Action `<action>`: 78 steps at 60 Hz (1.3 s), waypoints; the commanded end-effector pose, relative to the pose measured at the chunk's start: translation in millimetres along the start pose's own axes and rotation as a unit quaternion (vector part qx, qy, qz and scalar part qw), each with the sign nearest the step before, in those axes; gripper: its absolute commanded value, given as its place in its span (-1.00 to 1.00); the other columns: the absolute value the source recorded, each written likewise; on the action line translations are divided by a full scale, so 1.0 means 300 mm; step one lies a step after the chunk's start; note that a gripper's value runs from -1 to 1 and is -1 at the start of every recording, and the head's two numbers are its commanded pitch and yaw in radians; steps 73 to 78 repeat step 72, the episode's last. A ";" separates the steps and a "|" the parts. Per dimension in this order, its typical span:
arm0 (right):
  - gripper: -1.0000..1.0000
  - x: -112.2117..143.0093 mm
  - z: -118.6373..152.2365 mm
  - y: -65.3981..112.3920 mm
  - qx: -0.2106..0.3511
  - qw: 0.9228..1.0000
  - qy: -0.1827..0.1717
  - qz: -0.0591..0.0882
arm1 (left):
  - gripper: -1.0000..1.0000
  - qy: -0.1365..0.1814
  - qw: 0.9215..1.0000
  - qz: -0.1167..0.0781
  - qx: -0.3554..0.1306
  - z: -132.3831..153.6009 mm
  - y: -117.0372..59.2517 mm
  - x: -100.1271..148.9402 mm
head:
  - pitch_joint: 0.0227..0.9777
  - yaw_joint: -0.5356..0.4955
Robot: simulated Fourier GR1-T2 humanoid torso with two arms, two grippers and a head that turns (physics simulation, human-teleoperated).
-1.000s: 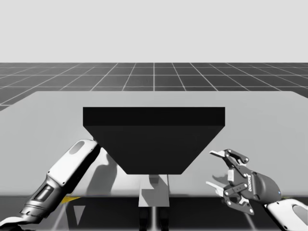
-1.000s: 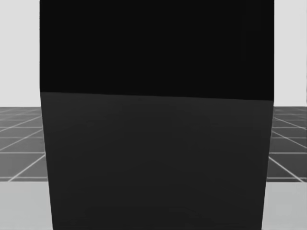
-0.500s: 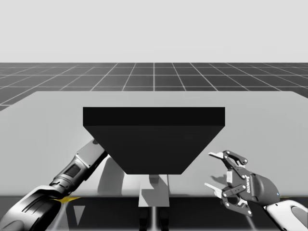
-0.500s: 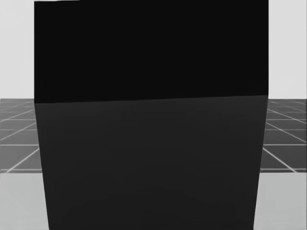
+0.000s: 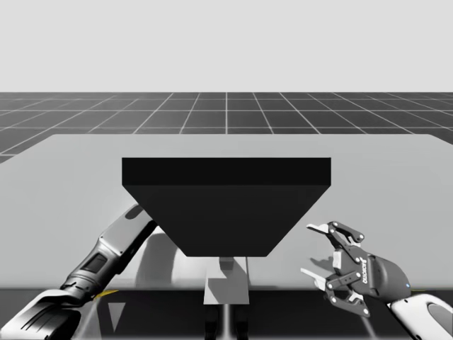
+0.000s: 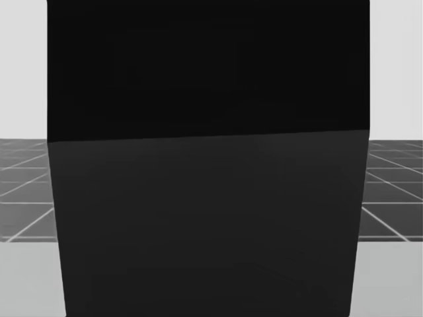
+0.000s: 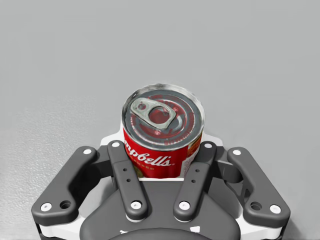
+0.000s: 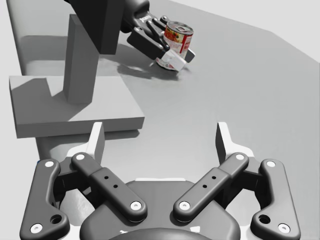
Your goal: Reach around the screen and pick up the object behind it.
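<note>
Red can (image 7: 162, 142): upright, long axis vertical, lid (image 7: 162, 114) up.
My left gripper (image 7: 160, 155): clamped on its sides.
My right gripper (image 8: 161, 139): spread wide.

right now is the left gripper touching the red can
Touching: the left wrist view shows my left gripper shut on the red can, a finger against each side.

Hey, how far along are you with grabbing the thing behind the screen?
Done: my left arm reaches round the black screen. In hand: the left claw is shut on the red can. Left: lifting it; I cannot tell whether it is off the table yet. The right claw hangs open.
</note>
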 end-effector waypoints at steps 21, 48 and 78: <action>-1.00 0.019 -0.007 -0.004 -0.004 0.998 -0.064 0.004 | 1.00 -0.037 0.998 -0.036 0.041 0.307 0.141 0.092 | -0.65 0.05; -1.00 0.006 -0.010 -0.005 -0.008 0.998 -0.059 0.008 | 1.00 -0.099 0.986 -0.094 0.094 0.537 0.158 0.323 | -0.65 0.05; -1.00 -0.001 -0.009 -0.005 -0.011 0.998 -0.065 0.011 | 1.00 -0.176 0.962 -0.175 0.116 0.639 0.017 0.567 | -0.65 0.06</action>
